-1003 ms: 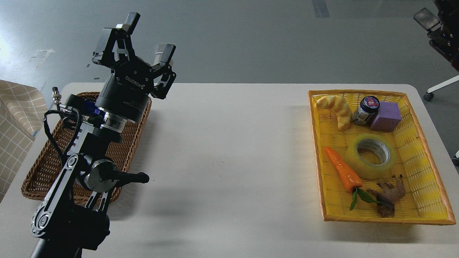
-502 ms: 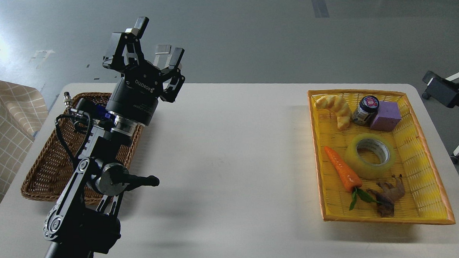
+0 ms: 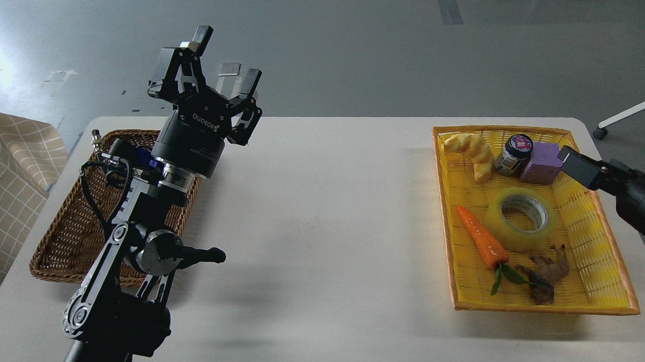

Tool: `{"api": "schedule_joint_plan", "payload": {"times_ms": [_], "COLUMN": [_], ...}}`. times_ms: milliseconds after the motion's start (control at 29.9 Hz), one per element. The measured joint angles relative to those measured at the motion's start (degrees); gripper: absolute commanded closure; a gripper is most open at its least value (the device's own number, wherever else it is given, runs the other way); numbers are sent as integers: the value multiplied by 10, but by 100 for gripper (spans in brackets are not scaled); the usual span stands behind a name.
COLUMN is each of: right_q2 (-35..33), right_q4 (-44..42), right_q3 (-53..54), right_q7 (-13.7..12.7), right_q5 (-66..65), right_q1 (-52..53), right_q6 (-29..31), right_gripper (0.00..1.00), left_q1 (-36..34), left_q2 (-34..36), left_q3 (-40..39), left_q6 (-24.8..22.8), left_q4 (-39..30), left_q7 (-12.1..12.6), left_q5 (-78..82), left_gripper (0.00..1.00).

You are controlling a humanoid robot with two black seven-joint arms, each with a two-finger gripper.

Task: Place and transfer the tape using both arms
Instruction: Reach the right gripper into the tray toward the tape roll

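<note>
1. The tape (image 3: 519, 219) is a wide ring of yellowish translucent film on a white inner core. It lies flat with its hole facing up.
2. The tape rests in the middle of the yellow basket (image 3: 602, 277), on the right side of the bench (image 3: 324, 230). The carrot (image 3: 482, 237) lies just beside it on the left. The purple block (image 3: 540, 163), the small jar (image 3: 515, 154) and the bread piece (image 3: 472, 151) sit behind it. A brown figure (image 3: 547, 275) lies in front of it.
3. The left gripper (image 3: 220, 48) is raised over the far-left bench edge, fingers spread apart and empty.
4. The right gripper (image 3: 582, 167) enters from the right edge, above the basket's right rim. Only one finger shows, so its state cannot be told.
5. The bench is a plain off-white top with rounded corners. A brown wicker basket (image 3: 66, 235) sits at its left end.
6. The floor (image 3: 349, 49) is grey. A checked cloth (image 3: 4, 178) hangs at the left edge.
</note>
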Motion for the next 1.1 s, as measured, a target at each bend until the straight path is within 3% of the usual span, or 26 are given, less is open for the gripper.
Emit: {"api": "schedule_joint_plan", "payload": {"times_ms": [368,1103], "right_q2": [35,46], "right_q4": [-60,-132], "right_q3": [-10,-27], "right_q7": [-47,-42], "right_q5": [0,-8], "right_q1": [11,69], "right_q6": [36,36], "right_gripper": [1,3], "left_q1": [3,3], "left_q2": [-2,-6], "left_q3": [3,4], "left_q6": [0,-1], "left_q4": [3,5], "left_q7": [0,-2], "left_q5": [0,0], "left_gripper": [2,2]}}
